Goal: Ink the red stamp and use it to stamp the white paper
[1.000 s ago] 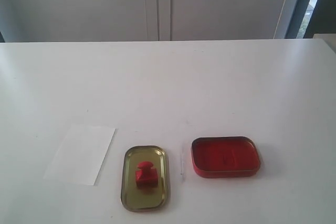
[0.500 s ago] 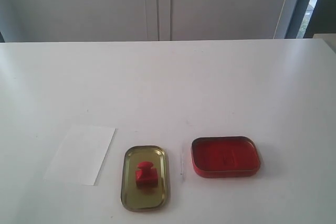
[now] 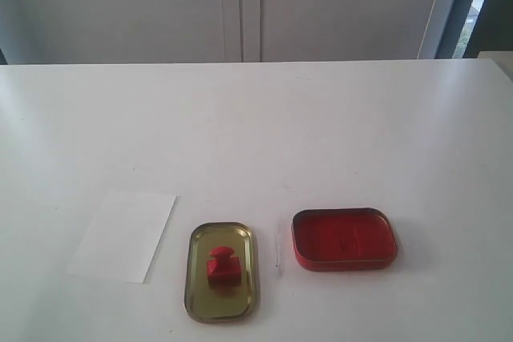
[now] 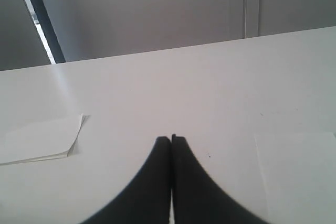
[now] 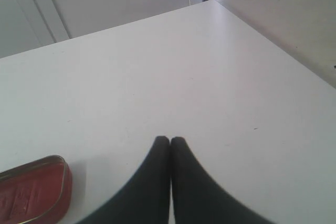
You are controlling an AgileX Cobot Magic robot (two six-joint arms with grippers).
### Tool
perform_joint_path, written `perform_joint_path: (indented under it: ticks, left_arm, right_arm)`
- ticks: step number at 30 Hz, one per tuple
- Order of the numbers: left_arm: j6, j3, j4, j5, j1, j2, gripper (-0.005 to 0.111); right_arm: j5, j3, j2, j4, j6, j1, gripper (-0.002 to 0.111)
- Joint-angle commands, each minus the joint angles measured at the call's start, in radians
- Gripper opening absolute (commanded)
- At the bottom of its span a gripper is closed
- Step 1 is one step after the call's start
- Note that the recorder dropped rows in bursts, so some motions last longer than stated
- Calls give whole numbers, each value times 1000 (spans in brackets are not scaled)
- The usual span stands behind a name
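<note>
The tiny red stamp stands upright on a gold tin lid near the table's front edge. The white paper lies flat to the left of the lid and shows no imprint; a flat white sheet that may be the same paper sits beside my left gripper. That gripper is shut and empty. To the right of the lid is the open red ink tin, whose corner shows near my right gripper, also shut and empty. Neither gripper appears in the exterior view.
A small stack of white sheets with a lifted corner lies apart from the left gripper. The white table ends at an edge beyond the right gripper, with another surface past it. Grey cabinet doors stand behind.
</note>
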State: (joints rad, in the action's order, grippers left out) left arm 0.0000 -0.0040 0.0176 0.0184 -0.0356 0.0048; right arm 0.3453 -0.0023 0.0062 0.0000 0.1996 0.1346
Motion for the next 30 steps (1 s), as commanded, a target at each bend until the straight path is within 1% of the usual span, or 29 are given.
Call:
perform_joint_path:
  ticks: [1,9,12,16,23,30]
  left_arm:
    - [0,4,-2,9,4,-5,0]
    - [0,4,-18,16,4,-5,0]
    - [-23,-2,-18,-5,4,-5,0]
    - [-23,-107,-18,-80,4,70,0]
    - [-23,-243,-18,-121,4,191,0]
    - [-24,-384,-18,-237,4,305,0]
  right_arm:
    - [-3,2,-6,0,0,5,0]
    - [-3,2,-6,0,0,5,0]
    - [-3,2,-6,0,0,5,0]
    - [-3,2,-6,0,0,5,0]
    - [-3,2,-6,0,0,5,0]
    - [-3,2,-6,0,0,5,0]
